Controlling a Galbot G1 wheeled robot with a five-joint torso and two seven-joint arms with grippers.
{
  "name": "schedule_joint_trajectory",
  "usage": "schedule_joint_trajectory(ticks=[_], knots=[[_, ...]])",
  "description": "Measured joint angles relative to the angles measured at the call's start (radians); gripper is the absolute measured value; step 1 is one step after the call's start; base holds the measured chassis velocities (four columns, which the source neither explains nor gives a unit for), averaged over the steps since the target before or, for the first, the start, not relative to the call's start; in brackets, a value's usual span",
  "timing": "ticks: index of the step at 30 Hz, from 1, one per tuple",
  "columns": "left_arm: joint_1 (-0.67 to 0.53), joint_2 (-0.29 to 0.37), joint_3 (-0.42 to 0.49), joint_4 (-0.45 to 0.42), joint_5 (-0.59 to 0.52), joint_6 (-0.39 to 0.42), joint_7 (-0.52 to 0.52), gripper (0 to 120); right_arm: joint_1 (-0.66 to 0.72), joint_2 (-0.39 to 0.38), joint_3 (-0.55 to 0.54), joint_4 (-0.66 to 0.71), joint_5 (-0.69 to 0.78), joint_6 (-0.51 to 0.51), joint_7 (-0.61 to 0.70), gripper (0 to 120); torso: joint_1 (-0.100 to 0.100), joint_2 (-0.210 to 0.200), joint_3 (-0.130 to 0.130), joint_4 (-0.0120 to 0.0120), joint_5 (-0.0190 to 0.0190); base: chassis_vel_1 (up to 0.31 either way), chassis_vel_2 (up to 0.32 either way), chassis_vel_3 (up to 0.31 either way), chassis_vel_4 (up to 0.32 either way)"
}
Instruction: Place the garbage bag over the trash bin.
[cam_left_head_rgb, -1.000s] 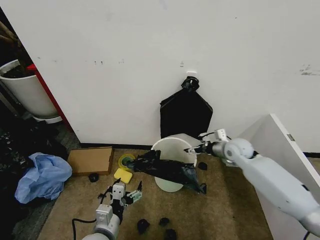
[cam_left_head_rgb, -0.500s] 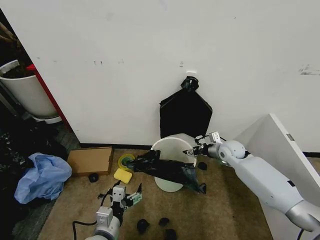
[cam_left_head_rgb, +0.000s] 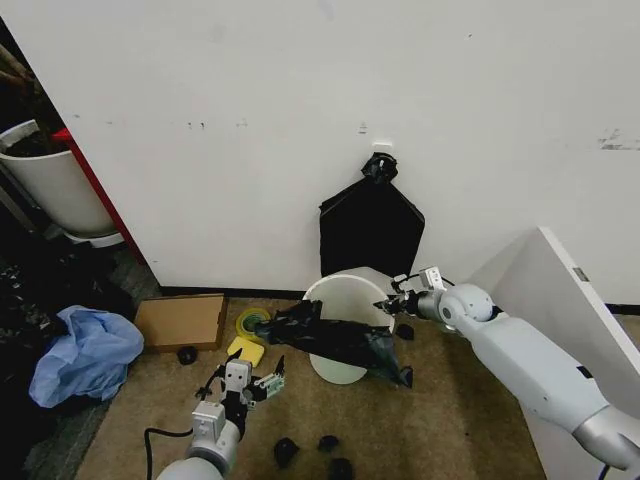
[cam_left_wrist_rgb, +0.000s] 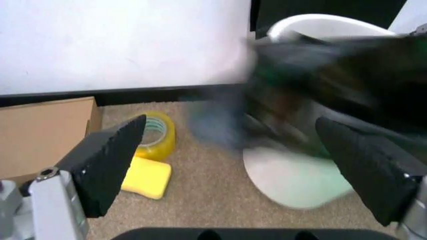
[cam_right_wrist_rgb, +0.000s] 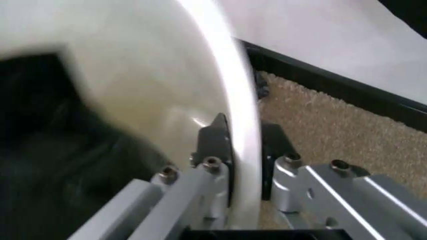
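The cream trash bin (cam_left_head_rgb: 345, 295) stands on the carpet by the wall, upright, with its round rim facing up. The black garbage bag (cam_left_head_rgb: 335, 342) lies crumpled across its front, from the left side down to the lower right. My right gripper (cam_left_head_rgb: 391, 299) is at the bin's right rim. In the right wrist view its fingers (cam_right_wrist_rgb: 213, 142) straddle the rim of the bin (cam_right_wrist_rgb: 227, 95), shut on it. My left gripper (cam_left_head_rgb: 250, 384) hovers high over the carpet, left of the bin, open and holding nothing. In the left wrist view the gripper (cam_left_wrist_rgb: 233, 170) faces the blurred bag (cam_left_wrist_rgb: 327, 75) and the bin (cam_left_wrist_rgb: 323, 25).
A flat black bundle of bags (cam_left_head_rgb: 371, 225) hangs on the wall behind the bin. A white panel (cam_left_head_rgb: 560, 290) leans at the right. A yellow tape roll (cam_left_head_rgb: 250, 322), sponge (cam_left_head_rgb: 245, 350), cardboard box (cam_left_head_rgb: 180, 320), blue bag (cam_left_head_rgb: 85, 355) and black scraps (cam_left_head_rgb: 330, 445) lie on the carpet. A large white tub (cam_left_head_rgb: 55, 185) stands far left.
My right arm has come down a little, its gripper staying at the rim. The left gripper dipped slightly and rose again. Bag and bin sit about as before.
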Motion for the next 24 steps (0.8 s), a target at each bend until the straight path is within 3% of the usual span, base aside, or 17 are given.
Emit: schedule_joint_trajectory(ticks=[4, 12, 17, 21, 24], knots=[[0.004, 0.0, 0.002, 0.0, 0.0, 0.0, 0.0, 100, -0.026, -0.007, 0.018, 0.036, 0.019, -0.009, 0.028, 1, 0.0, 0.0, 0.0, 0.0, 0.0002, 0.0, 0.0, 0.0, 0.0], [0.002, -0.009, 0.007, 0.005, -0.002, 0.0, 0.0, 100, -0.115, -0.013, 0.111, 0.171, 0.172, -0.031, 0.273, 1, 0.0, 0.0, 0.0, 0.0, 0.0, 0.0, 0.0, 0.0, 0.0], [-0.01, -0.012, 0.01, 0.012, -0.007, 0.001, 0.001, 100, -0.209, -0.011, 0.185, 0.293, 0.347, 0.012, 0.589, 1, 0.0, 0.0, 0.0, -0.0001, 0.0, 0.0, 0.0, 0.0, 0.0], [-0.018, -0.012, 0.011, 0.017, -0.009, 0.0, 0.001, 100, -0.272, -0.004, 0.217, 0.368, 0.435, 0.057, 0.731, 1, 0.0, 0.0, 0.0, -0.0003, 0.0, 0.0, 0.0, 0.0, 0.0], [-0.028, -0.012, 0.012, 0.02, -0.013, 0.0, 0.002, 100, -0.362, 0.016, 0.242, 0.482, 0.482, 0.158, 0.9, 1, 0.0, 0.0, 0.0, -0.0001, 0.0003, 0.0, 0.0, 0.0, 0.0]])
